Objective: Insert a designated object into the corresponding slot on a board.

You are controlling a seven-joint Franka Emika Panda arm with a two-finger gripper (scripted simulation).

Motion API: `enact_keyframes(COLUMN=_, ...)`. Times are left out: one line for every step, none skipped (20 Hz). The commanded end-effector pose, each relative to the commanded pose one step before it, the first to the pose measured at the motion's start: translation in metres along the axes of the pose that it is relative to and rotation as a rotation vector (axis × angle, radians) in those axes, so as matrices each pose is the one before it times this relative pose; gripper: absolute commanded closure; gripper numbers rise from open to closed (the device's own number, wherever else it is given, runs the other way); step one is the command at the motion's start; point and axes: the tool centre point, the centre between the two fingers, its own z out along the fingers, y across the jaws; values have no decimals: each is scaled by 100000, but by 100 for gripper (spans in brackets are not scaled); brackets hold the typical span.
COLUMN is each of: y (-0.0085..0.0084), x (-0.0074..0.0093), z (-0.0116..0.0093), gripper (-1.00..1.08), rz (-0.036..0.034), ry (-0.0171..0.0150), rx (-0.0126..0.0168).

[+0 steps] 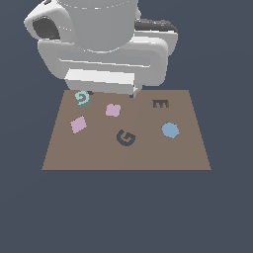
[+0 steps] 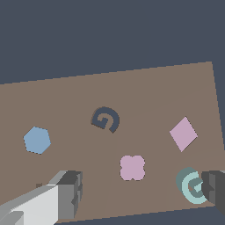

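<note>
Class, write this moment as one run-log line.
phase: approach | end effector: open, beside teal G | G slot: empty | board: flat

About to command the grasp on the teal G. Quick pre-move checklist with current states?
1. Gripper open: ok, the two fingers stand wide apart in the wrist view.
2. Teal G free on the board: ok, it lies near the far corner on the exterior view's left.
3. Fingers straddling the teal G: not ok, one finger overlaps its edge and the other sits far off past the pink flower.
4. G slot unobstructed: ok, nothing lies in or on it.
5. Path from teal G to G slot: cannot tell, the pink flower and the pink diamond lie close by.
6. Gripper height above board: cannot tell.
</note>
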Motion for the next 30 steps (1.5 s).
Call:
enact_keyframes(y=1, x=0, z=0, gripper=-92, rz=0, ry=0, rx=0)
enact_keyframes(y=-1, x=-14, z=13, gripper=-92, rz=-69, ry=-3, rx=-1)
enact_keyframes(y=40, x=-39, z=38, gripper=-92, rz=-138, ry=-9, rx=2)
enact_keyframes(y=49, x=-66, z=65, gripper=-92, rz=-258, ry=-17, rx=3)
enact_keyframes(y=67, x=-92, z=91, gripper=-92, rz=-365, ry=-24, rx=5)
enact_keyframes(y=86, x=-118, z=117, gripper=-92, rz=-467, ry=-30, rx=6)
enact_keyframes(y=106, x=-144, z=142, gripper=-92, rz=-568, ry=-37, rx=7)
enact_keyframes(y=126, x=-170, z=168, gripper=-92, rz=-668, ry=-43, rx=9)
enact_keyframes(y=144, x=-195, z=193, gripper=-92, rz=-769, ry=-50, rx=10)
enact_keyframes(y=164, x=-220, z=217, gripper=-92, rz=-866, ry=-56, rx=11)
enact_keyframes(y=181, x=-244, z=242, gripper=-92, rz=-966, ry=-63, rx=13)
enact_keyframes(y=200, x=-268, z=266, gripper=-92, rz=-1061, ry=-69, rx=14)
enact_keyframes(y=219, x=-291, z=290, gripper=-92, rz=-1154, ry=-75, rx=15)
enact_keyframes(y=236, x=-314, z=313, gripper=-92, rz=-1249, ry=-81, rx=17)
enact_keyframes(y=254, x=-337, z=336, gripper=-92, rz=-1338, ry=-87, rx=18)
enact_keyframes(y=271, x=-358, z=358, gripper=-92, rz=-1428, ry=-93, rx=19)
enact_keyframes(y=288, x=-380, z=381, gripper=-92, rz=-1517, ry=-99, rx=21)
enact_keyframes(y=306, x=-401, z=402, gripper=-92, rz=-1601, ry=-104, rx=22)
enact_keyframes(y=323, x=-421, z=424, gripper=-92, rz=-1686, ry=-110, rx=23)
enact_keyframes(y=340, x=-440, z=445, gripper=-92, rz=-1769, ry=-115, rx=24)
enact_keyframes(y=356, x=-459, z=466, gripper=-92, rz=-1853, ry=-121, rx=26)
enact_keyframes(y=374, x=-478, z=487, gripper=-92, rz=-1932, ry=-126, rx=27)
enact_keyframes(y=390, x=-496, z=508, gripper=-92, rz=-2012, ry=-131, rx=28)
enact_keyframes(y=408, x=-514, z=529, gripper=-92, rz=-2091, ry=-137, rx=30)
enact_keyframes(y=421, x=-527, z=544, gripper=-92, rz=-2149, ry=-140, rx=31)
enact_keyframes(y=414, x=-513, z=533, gripper=-92, rz=-2101, ry=-137, rx=30)
enact_keyframes(y=401, x=-493, z=515, gripper=-92, rz=-2026, ry=-132, rx=29)
enact_keyframes(y=386, x=-469, z=493, gripper=-92, rz=-1935, ry=-126, rx=28)
enact_keyframes(y=368, x=-444, z=470, gripper=-92, rz=-1841, ry=-120, rx=27)
enact_keyframes(y=352, x=-421, z=446, gripper=-92, rz=-1746, ry=-114, rx=25)
